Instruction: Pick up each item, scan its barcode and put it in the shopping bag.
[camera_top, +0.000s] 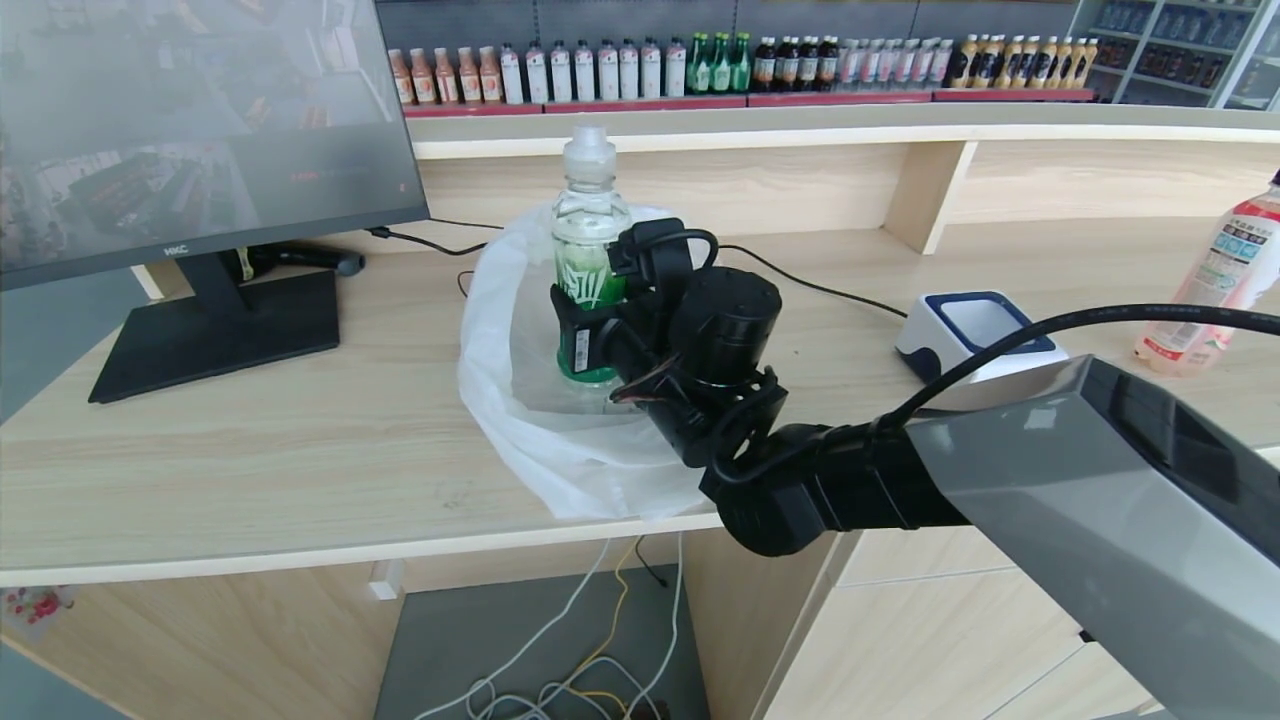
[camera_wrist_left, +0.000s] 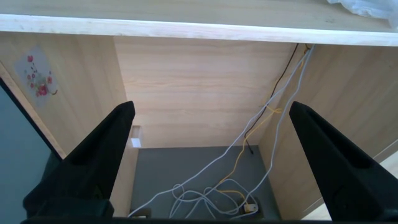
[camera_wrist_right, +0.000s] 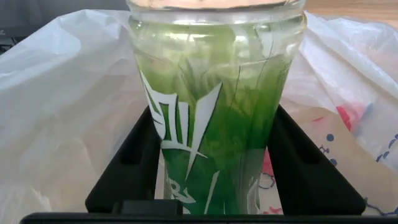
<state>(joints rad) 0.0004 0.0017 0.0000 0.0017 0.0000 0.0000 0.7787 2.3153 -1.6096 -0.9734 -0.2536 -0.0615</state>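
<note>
Gripping the bottle (camera_top: 590, 215): right gripper (camera_top: 592, 338) closed on the green label band, 1 finger on each side, jaws parted only by the bottle's width. In the right wrist view the same gripper (camera_wrist_right: 217, 171) has both black fingers (camera_wrist_right: 134, 165) pressed to the bottle (camera_wrist_right: 214, 93) walls. Bottle upright, clear top, white cap, green lower half.

Bottle sits in the open mouth of the white bag (camera_top: 520, 420), bag walls rising around it on the far side and on the robot's left. Cannot tell if its base rests on the bag floor.

Left gripper (camera_wrist_left: 211, 109): jaws wide apart, holding nothing, touching nothing. It is held above the level of the counter's front lip, facing the recess with loose cables (camera_wrist_left: 205, 193) on the floor.

Edges and room: bag's near lip lies right at the counter (camera_top: 300, 430) front edge. Bare wood between the bag and the monitor (camera_top: 190, 120) stand on the left. Bare strip between the bag and the scanner (camera_top: 975, 335) on the right; a black cable crosses it behind the arm. A 2nd bottle (camera_top: 1215, 285), pink, stands beyond the scanner, well apart from the bag.

Hard to make out: bottle base hidden by fingers and bag folds. Pink bottle cut off at the right edge. Something with red and blue print (camera_wrist_right: 339, 134) lies inside the bag; cannot identify it.
</note>
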